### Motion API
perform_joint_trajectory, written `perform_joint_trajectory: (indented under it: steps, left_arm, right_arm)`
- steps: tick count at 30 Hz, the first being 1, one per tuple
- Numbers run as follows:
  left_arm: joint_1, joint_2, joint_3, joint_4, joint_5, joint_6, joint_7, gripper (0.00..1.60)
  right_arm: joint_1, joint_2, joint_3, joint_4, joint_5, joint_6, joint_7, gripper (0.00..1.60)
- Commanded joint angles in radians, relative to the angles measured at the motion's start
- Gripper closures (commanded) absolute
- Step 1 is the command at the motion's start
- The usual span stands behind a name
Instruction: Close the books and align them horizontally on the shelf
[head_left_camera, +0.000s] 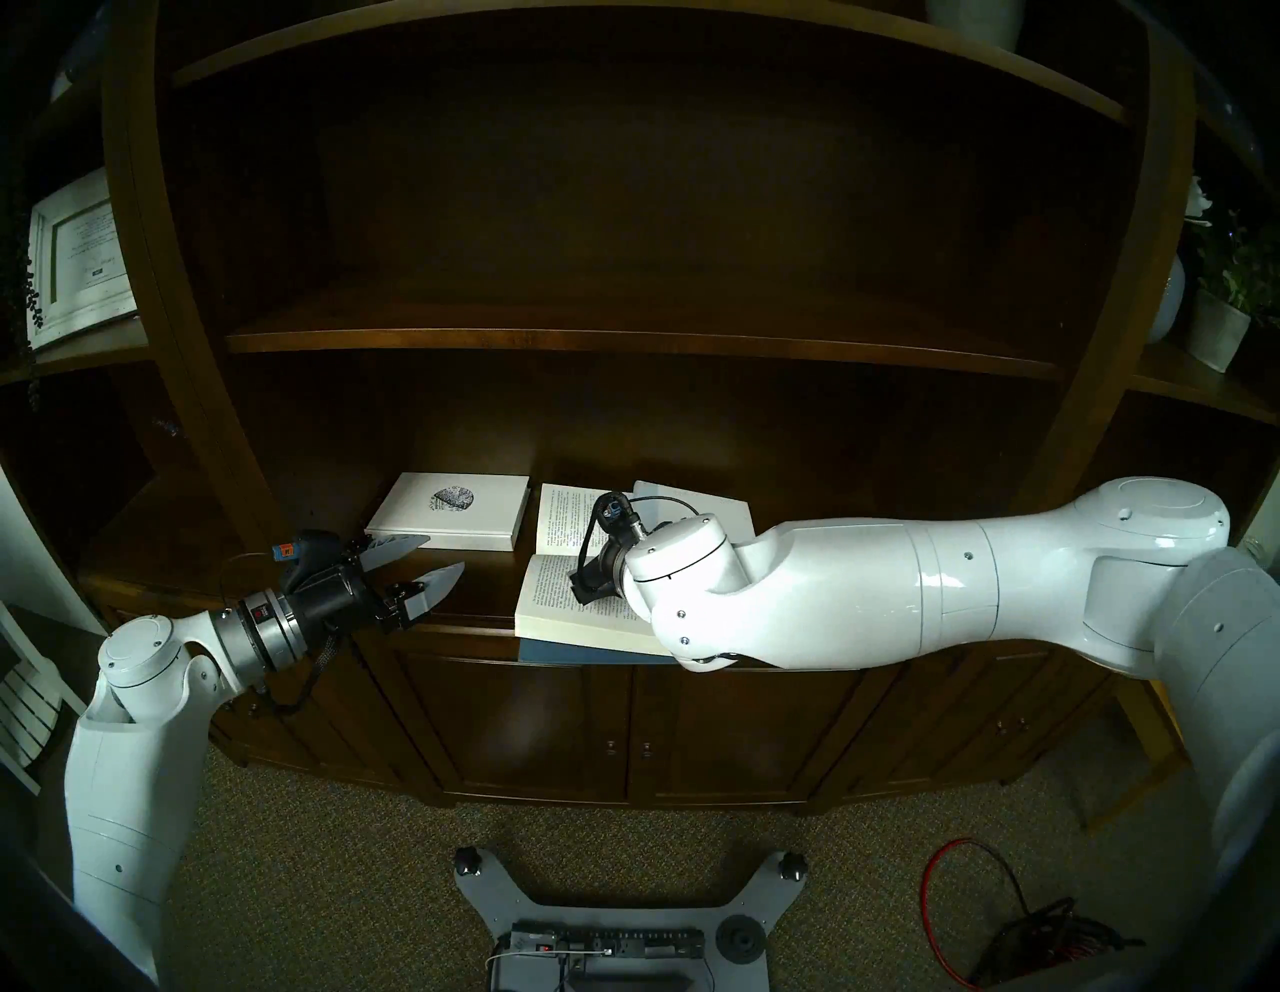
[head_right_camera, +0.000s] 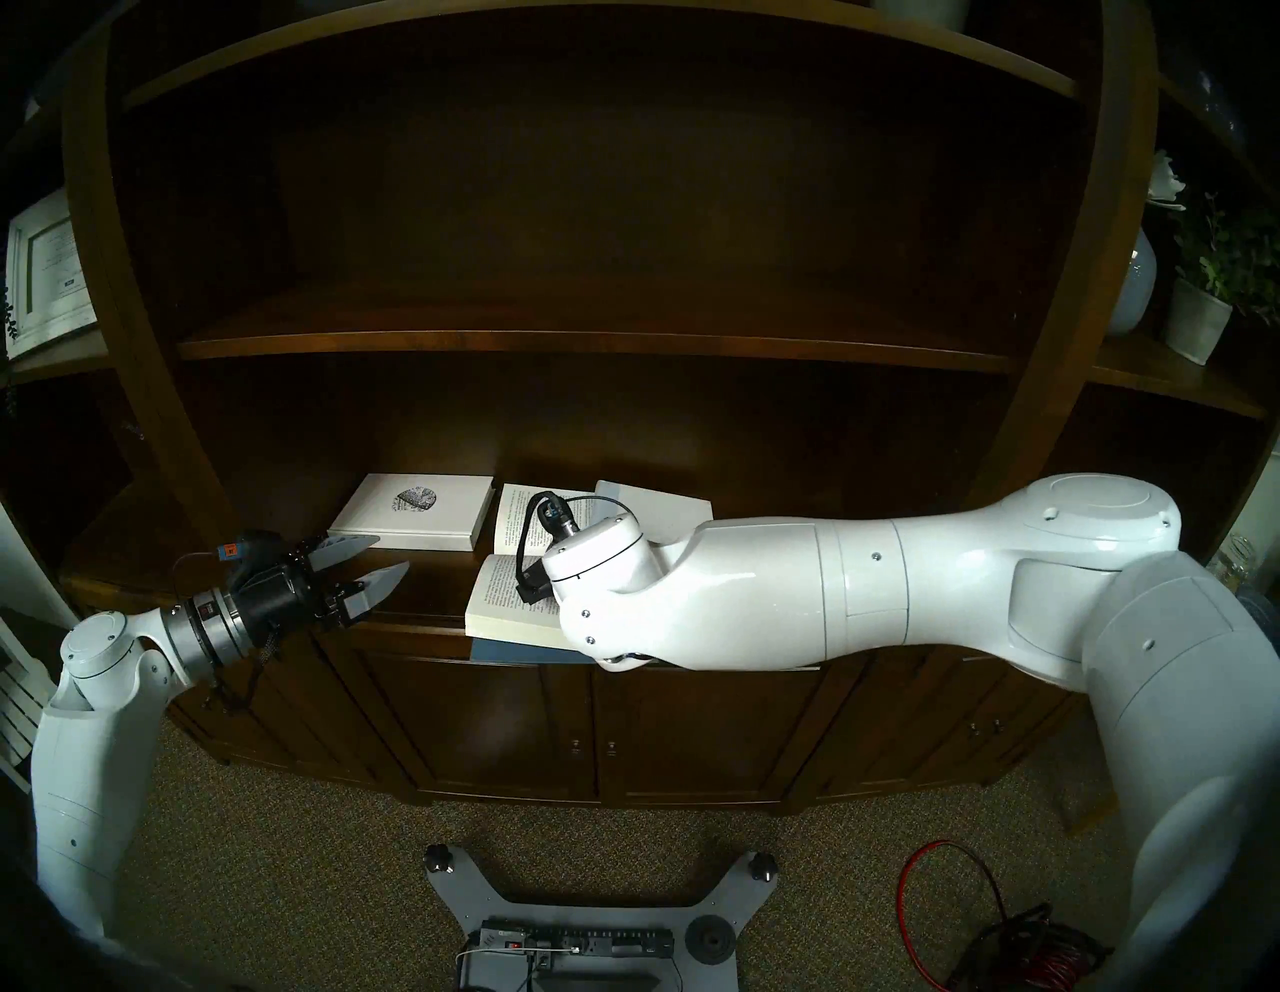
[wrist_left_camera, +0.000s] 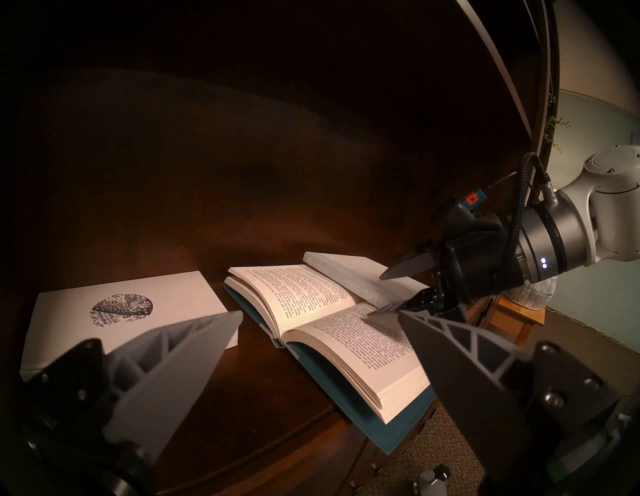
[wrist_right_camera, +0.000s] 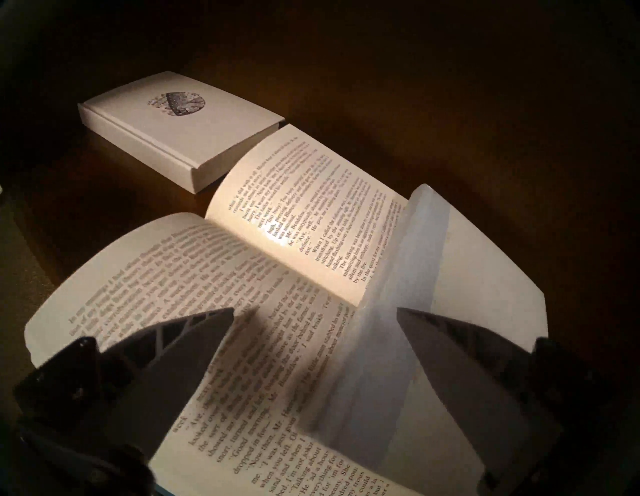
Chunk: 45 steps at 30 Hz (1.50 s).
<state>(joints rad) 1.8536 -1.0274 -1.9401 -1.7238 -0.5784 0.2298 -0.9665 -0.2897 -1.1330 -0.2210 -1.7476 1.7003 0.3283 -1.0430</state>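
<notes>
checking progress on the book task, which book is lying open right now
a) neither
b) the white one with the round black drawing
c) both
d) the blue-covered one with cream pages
d: the blue-covered, cream-paged book lies spread open with text showing, while the white hardback with the round black drawing lies shut beside it on the dark brown wooden shelf.

Blue book: right half hidden behind right arm in head views. Right gripper: lower finger over the open book in left wrist view. White book: near corner covered by left gripper's finger.
</notes>
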Motion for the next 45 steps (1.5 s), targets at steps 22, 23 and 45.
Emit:
perform_joint_trajectory:
  steps: [22,23,45]
  left_arm:
    - [-0.018,-0.001,-0.014,-0.023,-0.011,-0.005,0.002,0.00]
    - [-0.018,-0.001,-0.014,-0.024,-0.011,-0.005,0.002,0.00]
    - [-0.018,-0.001,-0.013,-0.023,-0.011,-0.005,0.001,0.00]
  right_arm:
    - [0.033,0.182,0.003,-0.310,0.120,-0.080,-0.364,0.00]
    - [0.032,0.190,0.002,-0.317,0.116,-0.083,-0.355,0.00]
    - [0.045,0.192,0.007,-0.238,0.079,-0.083,-0.116,0.00]
